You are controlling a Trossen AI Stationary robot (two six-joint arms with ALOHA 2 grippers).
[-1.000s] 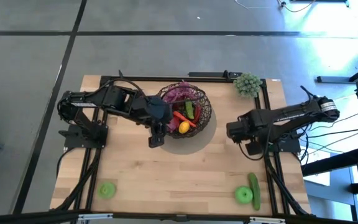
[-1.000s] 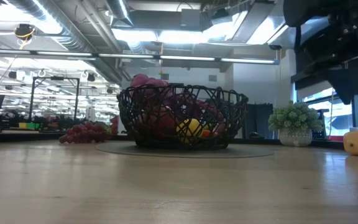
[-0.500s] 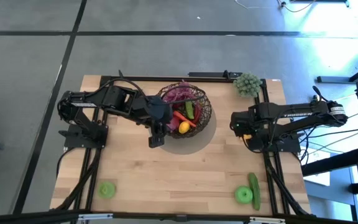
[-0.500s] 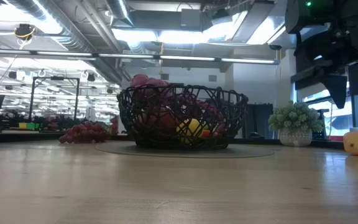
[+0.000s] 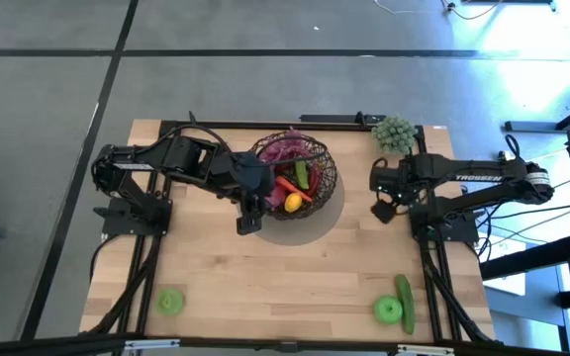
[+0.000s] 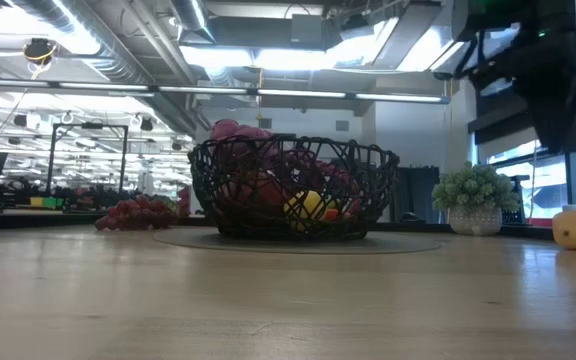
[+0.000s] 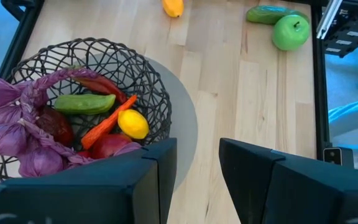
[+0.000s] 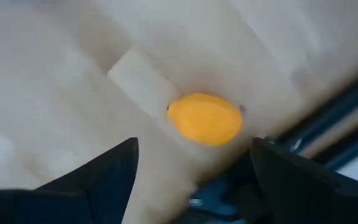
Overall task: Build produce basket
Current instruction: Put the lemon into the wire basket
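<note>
A dark wire basket (image 5: 296, 180) sits near the tabletop's far edge, already holding a lemon (image 7: 132, 124), carrot, cucumber and purple pieces. The left gripper (image 5: 249, 213) rests at the basket's near rim, fingers slightly apart, holding nothing. The right gripper (image 8: 194, 165) hangs open by the right edge above an orange-yellow fruit (image 8: 205, 119), seemingly lining up a grasp. Green apples (image 5: 387, 310) and a cucumber (image 5: 405, 297) wait along the near edge.
</note>
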